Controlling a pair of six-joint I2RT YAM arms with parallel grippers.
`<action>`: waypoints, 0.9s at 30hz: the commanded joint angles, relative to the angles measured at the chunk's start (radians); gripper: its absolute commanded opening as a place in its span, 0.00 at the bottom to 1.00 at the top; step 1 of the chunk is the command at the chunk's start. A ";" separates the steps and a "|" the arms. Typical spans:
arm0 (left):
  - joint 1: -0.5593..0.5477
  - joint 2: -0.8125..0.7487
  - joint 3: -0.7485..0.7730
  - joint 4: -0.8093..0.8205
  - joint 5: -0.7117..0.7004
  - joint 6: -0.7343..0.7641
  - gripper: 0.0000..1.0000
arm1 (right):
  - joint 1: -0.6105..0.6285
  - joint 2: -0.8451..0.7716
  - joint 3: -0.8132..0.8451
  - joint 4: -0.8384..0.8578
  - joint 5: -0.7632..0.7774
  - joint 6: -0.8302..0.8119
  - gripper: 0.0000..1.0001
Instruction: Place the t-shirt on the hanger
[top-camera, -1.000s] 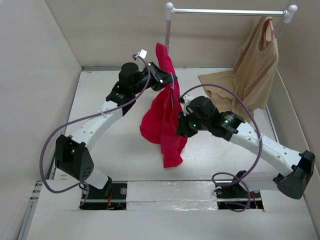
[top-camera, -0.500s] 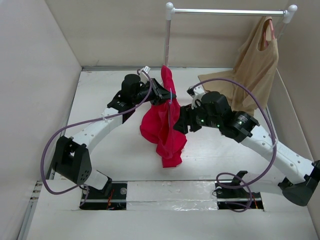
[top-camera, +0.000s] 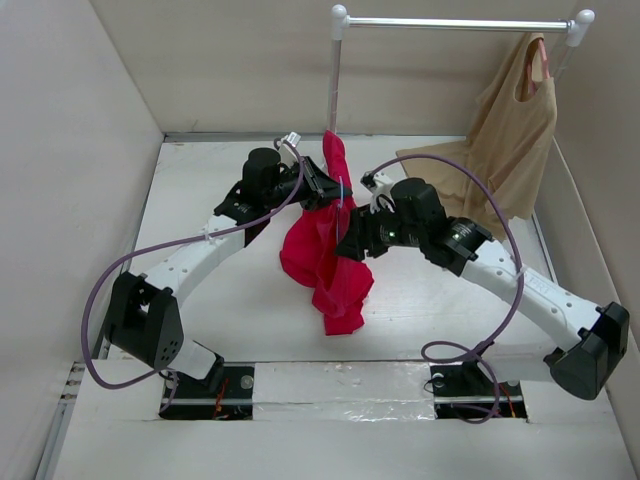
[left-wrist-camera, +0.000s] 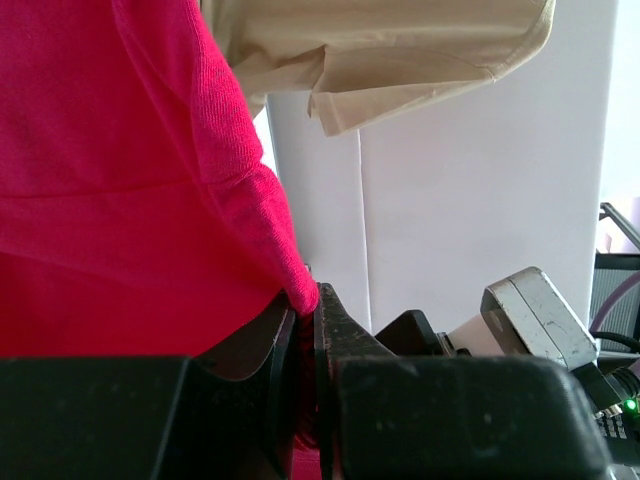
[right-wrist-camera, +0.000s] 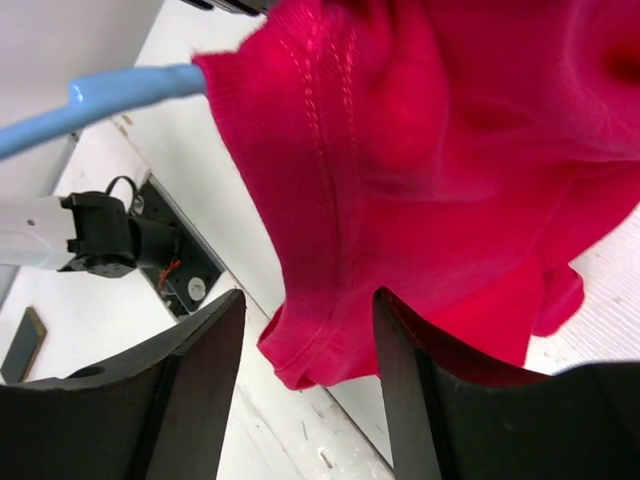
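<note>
- Left gripper (top-camera: 322, 188) is clamped tight on a fold of the t-shirt (top-camera: 325, 255), and the red cloth dangles over the middle of the table (top-camera: 420, 300).
- Right gripper (right-wrist-camera: 305, 330) sits at the shirt's 3 o'clock, fingers spread apart, cloth just ahead of them.
- In the right wrist view, the blue hanger (right-wrist-camera: 100, 95) pokes out of the cloth at 10 o'clock.
- Tan top (top-camera: 510, 130) hangs on the rail (top-camera: 455, 22), 2 o'clock.
</note>
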 joint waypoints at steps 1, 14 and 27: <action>0.003 -0.052 0.047 0.049 0.009 0.018 0.00 | -0.009 0.012 -0.008 0.084 -0.062 0.009 0.58; 0.003 -0.056 0.044 0.046 0.005 0.024 0.00 | -0.020 0.012 -0.011 0.073 -0.053 0.004 0.16; 0.003 -0.049 0.050 0.041 0.014 0.027 0.00 | -0.048 -0.022 -0.014 0.072 -0.016 0.014 0.00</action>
